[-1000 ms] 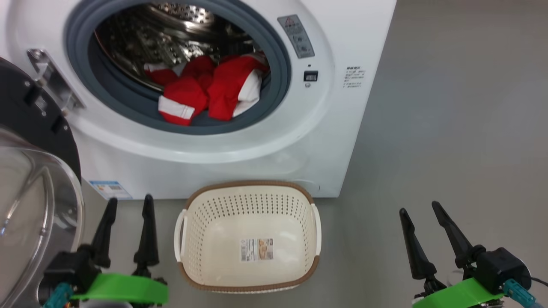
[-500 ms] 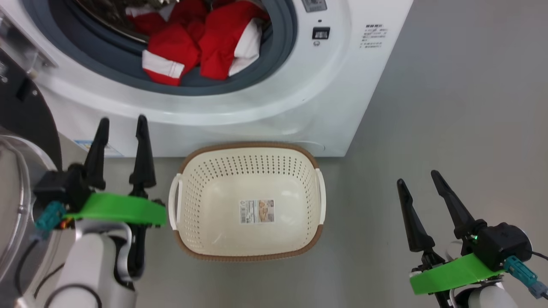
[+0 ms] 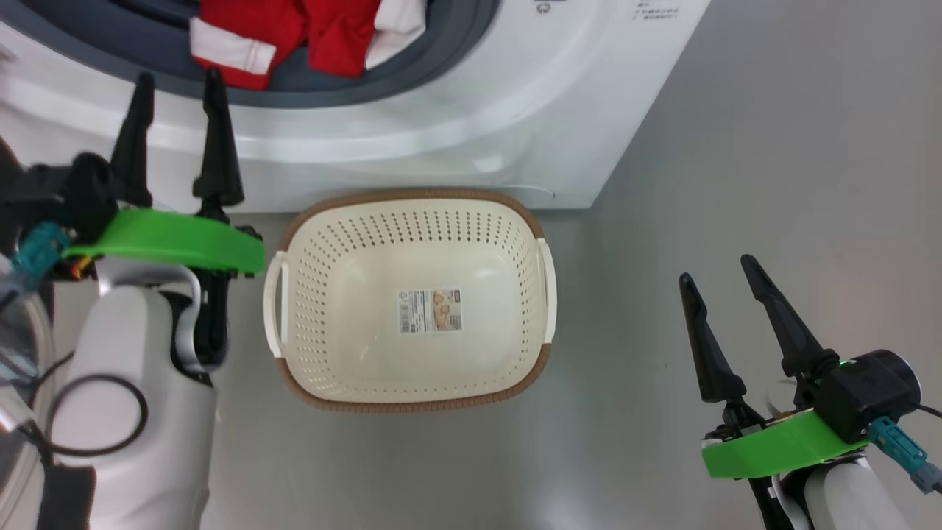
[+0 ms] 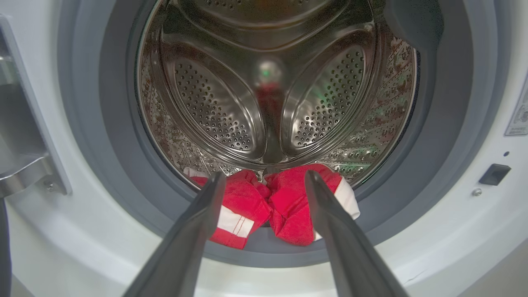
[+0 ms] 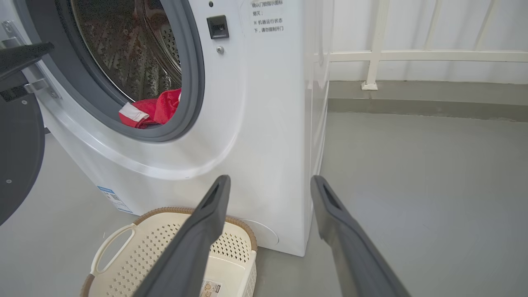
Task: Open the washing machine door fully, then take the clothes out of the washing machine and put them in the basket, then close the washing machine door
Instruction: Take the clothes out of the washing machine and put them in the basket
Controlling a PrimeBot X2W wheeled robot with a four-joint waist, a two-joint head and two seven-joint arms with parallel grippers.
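The washing machine point(image 3: 456, 125) stands open, its door point(image 5: 16, 156) swung out to the left. Red and white clothes point(image 4: 264, 206) lie at the front of the steel drum point(image 4: 264, 82), draped on the grey rubber ring point(image 3: 412, 66); they also show as clothes point(image 3: 294, 29) at the head view's top edge. My left gripper point(image 3: 176, 73) is open, raised before the opening's lower rim, fingers point(image 4: 198, 231) pointing at the clothes without touching them. The basket point(image 3: 405, 195) sits empty on the floor against the machine. My right gripper point(image 3: 717, 269) is open and empty, right of the basket.
Grey floor point(image 3: 736, 147) stretches to the right of the machine. A white railing point(image 5: 412, 55) runs along the far wall. The door's clear glass bowl point(image 3: 15, 346) bulges beside my left forearm point(image 3: 125, 412). A blue label point(image 5: 111, 198) marks the machine's lower front.
The head camera has tilted down, so the machine slid up the picture. My left gripper has moved forward to the opening's rim. Both grippers stayed open.
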